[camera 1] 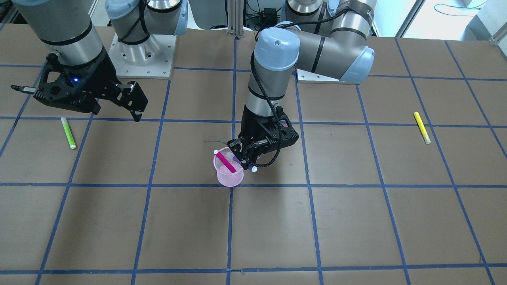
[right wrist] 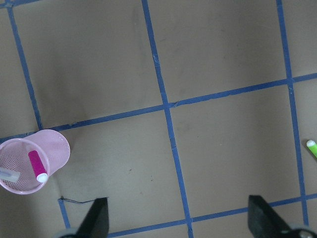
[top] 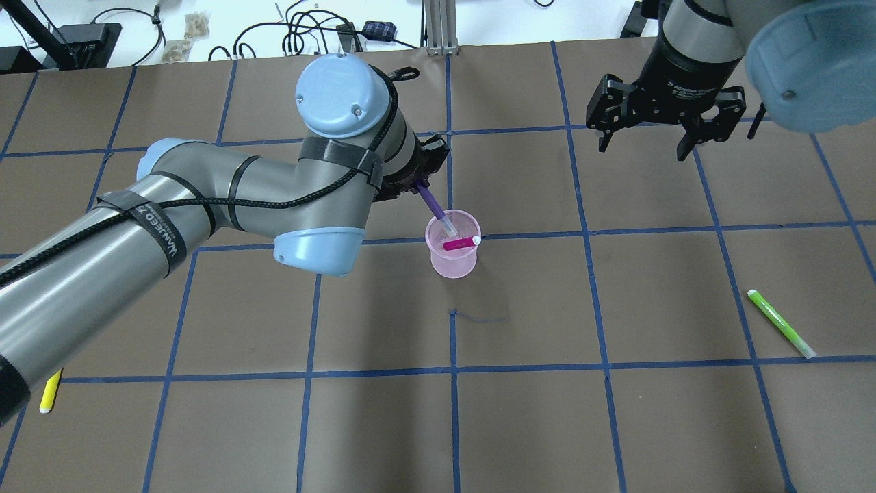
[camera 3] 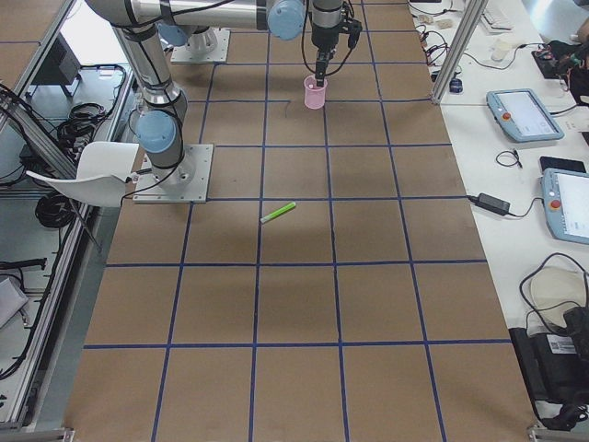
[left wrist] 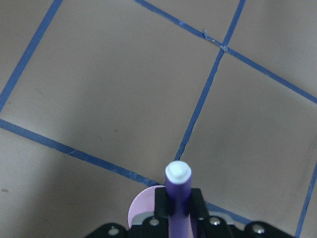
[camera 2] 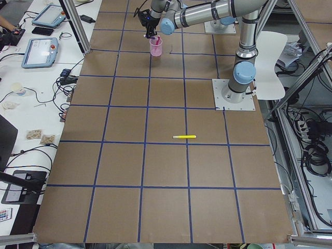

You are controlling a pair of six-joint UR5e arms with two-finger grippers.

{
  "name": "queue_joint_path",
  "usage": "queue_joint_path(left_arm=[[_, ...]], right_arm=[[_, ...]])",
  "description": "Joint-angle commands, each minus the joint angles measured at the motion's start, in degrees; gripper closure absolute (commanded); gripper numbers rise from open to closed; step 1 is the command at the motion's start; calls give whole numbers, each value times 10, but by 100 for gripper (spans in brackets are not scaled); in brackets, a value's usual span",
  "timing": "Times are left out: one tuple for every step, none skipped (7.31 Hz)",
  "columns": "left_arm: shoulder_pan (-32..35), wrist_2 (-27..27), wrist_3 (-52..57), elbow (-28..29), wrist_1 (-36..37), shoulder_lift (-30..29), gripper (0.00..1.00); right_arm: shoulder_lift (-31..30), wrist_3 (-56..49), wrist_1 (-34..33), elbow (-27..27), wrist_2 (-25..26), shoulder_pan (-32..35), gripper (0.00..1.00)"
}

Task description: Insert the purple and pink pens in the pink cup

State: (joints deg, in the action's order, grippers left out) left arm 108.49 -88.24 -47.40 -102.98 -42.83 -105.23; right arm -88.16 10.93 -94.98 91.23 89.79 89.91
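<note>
The pink mesh cup (top: 453, 263) stands upright near the table's middle. It also shows in the front view (camera 1: 229, 179) and the right wrist view (right wrist: 55, 147). The pink pen (top: 460, 243) leans inside it, white end at the rim. My left gripper (camera 1: 242, 156) is shut on the purple pen (top: 431, 203) and holds it tilted at the cup's rim, its clear lower tip inside the cup mouth. The left wrist view shows the fingers (left wrist: 161, 204) clamped on the purple pen (left wrist: 178, 191). My right gripper (top: 643, 150) is open and empty, far from the cup.
A green pen (top: 780, 333) lies on the table on my right side, below the right gripper. A yellow pen (top: 49, 390) lies on my left side, partly under the left arm in the overhead view. Blue tape lines grid the brown table.
</note>
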Motion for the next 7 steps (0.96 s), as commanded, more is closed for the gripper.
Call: queue_joint_path(left_arm=[[10, -8, -7, -5, 10, -4, 100], [13, -9, -7, -10, 12, -4, 100], [13, -10, -7, -13, 14, -4, 100], [15, -29, -8, -15, 20, -5, 100], [15, -37, -8, -15, 23, -3, 100], [15, -38, -9, -16, 36, -5, 100], [15, -39, -12, -19, 37, -6, 100]], right_arm=[[-3, -4, -7, 7, -3, -4, 0], [-4, -4, -7, 9, -5, -1, 0], [-4, -4, -8, 6, -5, -2, 0], [-4, -4, -8, 7, -4, -1, 0], [-4, -4, -8, 8, -5, -1, 0], [-4, -4, -9, 10, -5, -1, 0], [-6, -4, -9, 9, -5, 0, 0]])
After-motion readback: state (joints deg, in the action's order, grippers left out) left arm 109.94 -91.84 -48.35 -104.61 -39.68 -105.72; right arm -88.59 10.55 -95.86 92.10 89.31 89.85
